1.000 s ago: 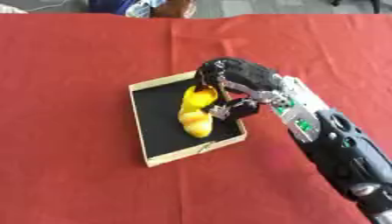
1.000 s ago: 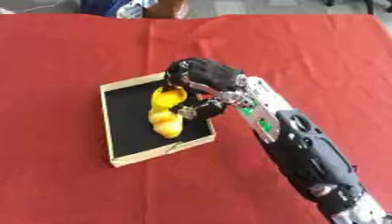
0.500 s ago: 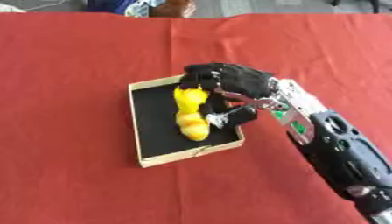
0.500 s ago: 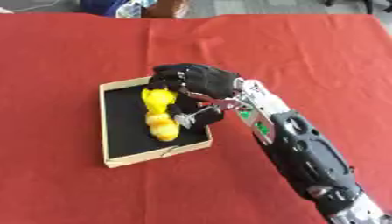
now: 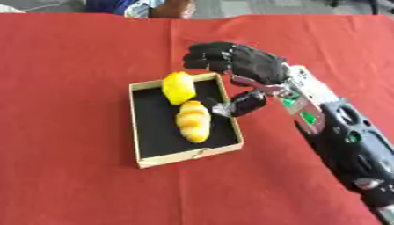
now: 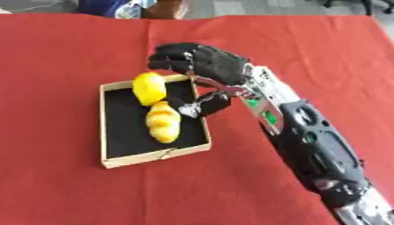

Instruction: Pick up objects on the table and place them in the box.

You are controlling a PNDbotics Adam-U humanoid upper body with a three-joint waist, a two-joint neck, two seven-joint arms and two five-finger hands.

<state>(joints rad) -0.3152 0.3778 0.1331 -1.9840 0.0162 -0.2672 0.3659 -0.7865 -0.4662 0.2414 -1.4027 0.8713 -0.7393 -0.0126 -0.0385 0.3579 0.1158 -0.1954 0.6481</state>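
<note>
Box (image 5: 146, 134): shallow, rectangular, pale cardboard walls, black floor; it lies askew on the red tablecloth (image 5: 69, 61), left of centre, its near wall bent at one spot towards the right corner. Contents, near item: one yellow-orange croissant-shaped piece (image 5: 193, 121), ridged, lying lengthwise on the black floor near the middle of the box, clear of the right wall. Contents, far item: one plain yellow rounded piece (image 5: 178, 88), lemon-like, at the far end of the box, leaning on or just over the far wall; whether it touches the croissant-shaped piece cannot be told. Right arm (image 5: 338, 140): black with silver joints and a small green mark, entering from the lower right corner and running diagonally up to the box. Right hand (image 5: 245, 69): above the far right corner of the box, fingers (image 5: 206, 56) bent loosely and spread past the far wall, thumb (image 5: 238, 105) reaching down just beside the right wall near the croissant-shaped piece; it has hold of nothing. Far edge: part of a person in blue, beyond the cloth, touching nothing.
</note>
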